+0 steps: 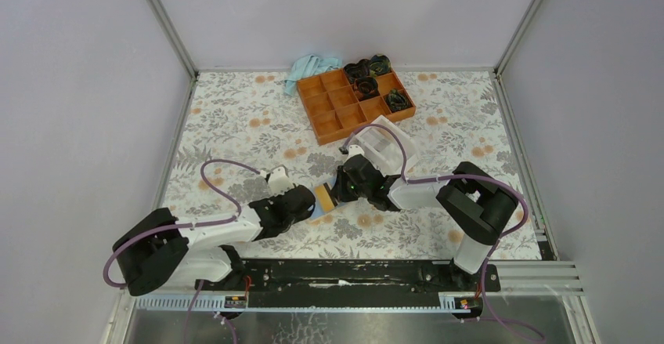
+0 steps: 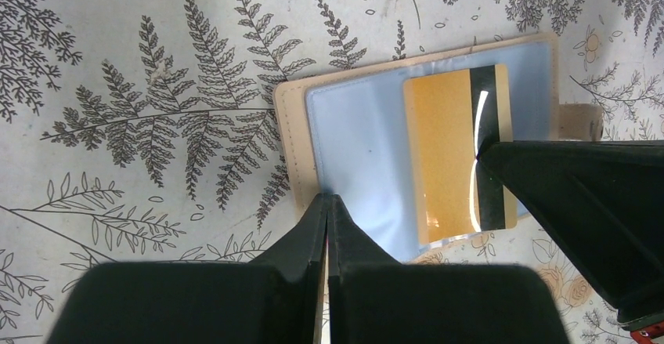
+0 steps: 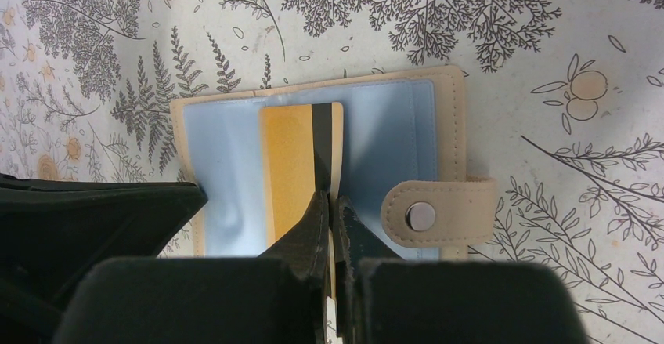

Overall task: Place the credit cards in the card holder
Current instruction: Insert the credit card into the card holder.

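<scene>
The tan card holder [image 2: 291,140] lies open on the floral table, its light blue clear sleeves facing up. It also shows in the right wrist view [image 3: 450,124], with its snap tab [image 3: 438,212] folded over the edge. A yellow credit card [image 2: 442,156] with a black stripe lies on the sleeve; I cannot tell whether it is inside. My right gripper [image 3: 330,199] is shut on that card [image 3: 290,164] at its stripe side. My left gripper [image 2: 329,199] is shut, its tips resting on the sleeve at the holder's opposite side. In the top view both grippers [image 1: 312,203] [image 1: 338,191] meet over the holder [image 1: 322,197].
An orange compartment tray [image 1: 356,101] stands at the back, with black items [image 1: 366,68] in its far cells. A light blue cloth [image 1: 309,68] lies behind it. A white box [image 1: 387,144] sits just behind the right gripper. Grey walls enclose the table.
</scene>
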Controlling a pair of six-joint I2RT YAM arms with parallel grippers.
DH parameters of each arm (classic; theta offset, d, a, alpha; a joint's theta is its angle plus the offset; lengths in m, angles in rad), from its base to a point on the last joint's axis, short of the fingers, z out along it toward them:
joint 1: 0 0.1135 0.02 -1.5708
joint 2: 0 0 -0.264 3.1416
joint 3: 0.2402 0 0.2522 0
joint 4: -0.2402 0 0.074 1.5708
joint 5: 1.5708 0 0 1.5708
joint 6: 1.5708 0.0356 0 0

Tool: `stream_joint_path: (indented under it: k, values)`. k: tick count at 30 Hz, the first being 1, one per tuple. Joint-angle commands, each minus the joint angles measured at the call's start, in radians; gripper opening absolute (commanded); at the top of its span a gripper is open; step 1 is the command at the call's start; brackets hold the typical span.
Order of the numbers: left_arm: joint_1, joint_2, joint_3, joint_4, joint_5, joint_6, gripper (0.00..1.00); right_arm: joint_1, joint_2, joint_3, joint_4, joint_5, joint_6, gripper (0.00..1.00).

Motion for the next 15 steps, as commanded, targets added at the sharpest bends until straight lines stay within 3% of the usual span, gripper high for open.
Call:
stream_joint_path:
  k: [1, 15]
  values:
    - [-0.007, 0.027, 0.004, 0.029, -0.005, -0.001, 0.0, 0.018, 0.048, -0.03, -0.178, -0.033, -0.048, 0.0]
    - [-0.006, 0.024, -0.051, 0.003, 0.011, -0.035, 0.0, 0.017, 0.022, -0.117, -0.069, -0.194, -0.014, 0.0]
